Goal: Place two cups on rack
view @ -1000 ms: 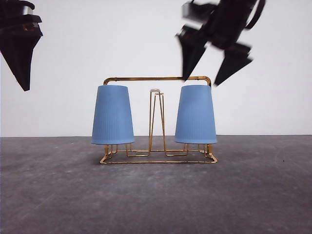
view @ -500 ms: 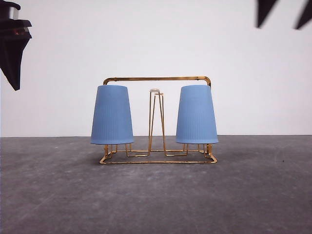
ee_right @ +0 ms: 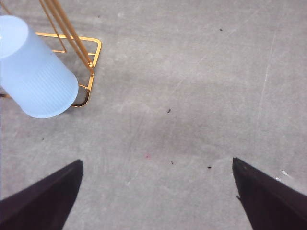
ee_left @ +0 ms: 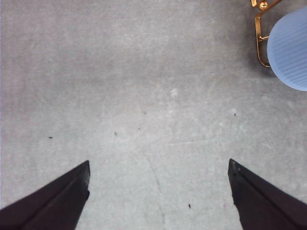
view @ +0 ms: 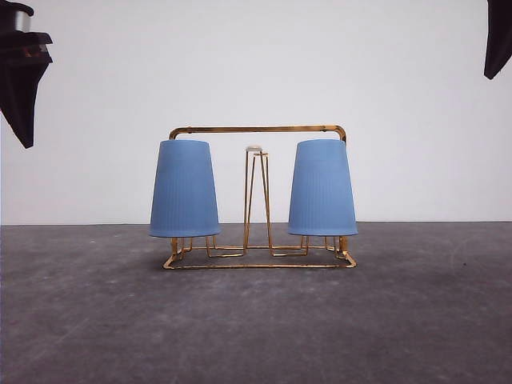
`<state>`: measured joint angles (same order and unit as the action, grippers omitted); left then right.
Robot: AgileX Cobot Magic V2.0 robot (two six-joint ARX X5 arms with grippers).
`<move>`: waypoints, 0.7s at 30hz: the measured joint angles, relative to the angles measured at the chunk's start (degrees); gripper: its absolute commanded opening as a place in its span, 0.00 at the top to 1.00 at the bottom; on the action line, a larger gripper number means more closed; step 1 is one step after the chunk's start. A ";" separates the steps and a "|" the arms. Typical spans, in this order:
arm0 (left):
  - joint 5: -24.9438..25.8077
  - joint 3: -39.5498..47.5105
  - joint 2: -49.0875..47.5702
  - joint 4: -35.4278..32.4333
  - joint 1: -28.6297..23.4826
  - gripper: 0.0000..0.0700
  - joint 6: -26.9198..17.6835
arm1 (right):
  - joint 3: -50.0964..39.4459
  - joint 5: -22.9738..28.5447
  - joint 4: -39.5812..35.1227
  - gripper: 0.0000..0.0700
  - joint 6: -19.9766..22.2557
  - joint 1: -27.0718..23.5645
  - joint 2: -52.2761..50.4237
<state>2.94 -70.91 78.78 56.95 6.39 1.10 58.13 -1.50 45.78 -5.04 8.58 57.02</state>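
Observation:
Two light-blue ribbed cups hang upside down on the gold wire rack (view: 258,129): the left cup (view: 185,189) and the right cup (view: 322,188), with a bare white-tipped peg (view: 255,149) between them. The left gripper (view: 20,80) hovers high at the far left, well away from the rack. In the left wrist view its fingers (ee_left: 57,201) are spread wide over bare table, with the left cup (ee_left: 290,48) at the corner. A finger of the right gripper (view: 498,40) shows at the top right edge. In the right wrist view its fingers (ee_right: 45,199) stand wide apart, empty, with the right cup (ee_right: 33,74) beside the rack base (ee_right: 91,62).
The rack stands mid-table on a grey, lightly scuffed surface (view: 256,328) in front of a plain white wall (view: 256,64). Open table lies on both sides of the rack and in front of it.
The right gripper has pulled up and to the right, away from the right cup, to the frame's top right edge. The left gripper shifted slightly left, then held still. Cups and rack stay put.

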 measured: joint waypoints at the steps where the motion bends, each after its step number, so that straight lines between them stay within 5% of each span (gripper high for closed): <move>1: 0.00 0.00 0.00 0.00 0.00 0.60 -0.03 | 0.00 -0.03 -0.03 0.66 -0.28 0.00 0.04; 2: 0.00 0.00 0.00 0.00 0.00 0.82 -0.04 | 0.00 -0.05 -0.02 0.89 -0.41 0.00 0.06; 3: 0.00 0.00 0.00 0.00 0.00 1.00 -0.04 | 0.00 -0.06 0.03 1.00 -0.41 0.00 0.06; 21: 0.00 0.00 0.00 -2.73 0.00 1.00 0.00 | 0.00 0.68 -0.26 0.98 -0.83 0.00 0.06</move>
<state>2.94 -70.91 78.78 54.22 6.39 1.10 58.13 -0.82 45.52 -5.87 8.58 57.08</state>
